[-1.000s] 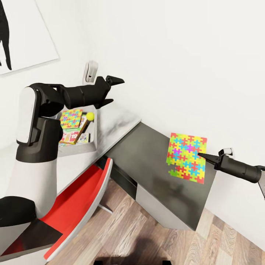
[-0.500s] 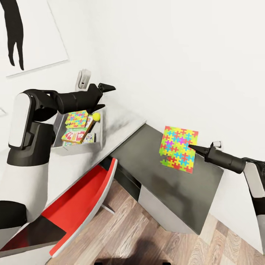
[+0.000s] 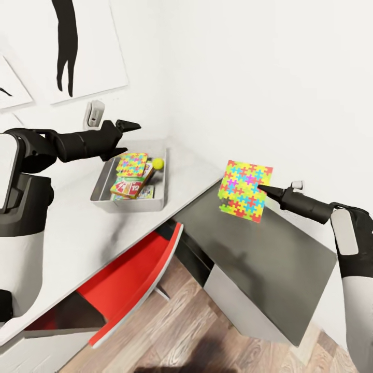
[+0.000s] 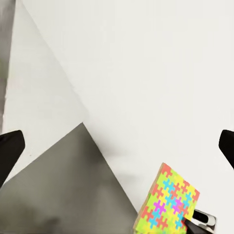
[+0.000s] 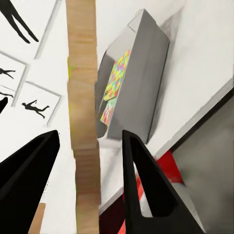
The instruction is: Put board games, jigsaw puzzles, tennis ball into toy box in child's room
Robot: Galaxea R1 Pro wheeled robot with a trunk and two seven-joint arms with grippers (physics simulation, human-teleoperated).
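A second ago the puzzle box (image 3: 245, 190) was already up off the lower dark desk (image 3: 269, 259) and it still hangs in the air, right of centre in the head view, tilted with its patterned face toward the camera. The whole scene has since slid across the frame, which is the camera turning, not the furniture moving.

The right gripper (image 3: 260, 188) reaches in from the right edge of the head view, its fingers pinching the puzzle box at its right edge. In the right wrist view the box's plain brown edge (image 5: 84, 122) stands between the two dark fingers (image 5: 141, 180), though contact on both sides is not clear there.

The left gripper (image 3: 124, 135) sits at the upper left of the head view, above the far end of the toy box (image 3: 158, 203), its fingers spread apart and holding nothing. In the left wrist view the puzzle box (image 4: 168, 204) shows at the lower right.

The toy box rests on the pale table (image 3: 72, 228), left of centre. Inside it lie another puzzle box (image 3: 131, 164), a green and red card game box (image 3: 128, 186) and a tennis ball (image 3: 158, 163) near its far right corner. A red chair (image 3: 135, 280) is tucked under the table. Black silhouette prints (image 3: 85, 49) hang on the white wall at the upper left.
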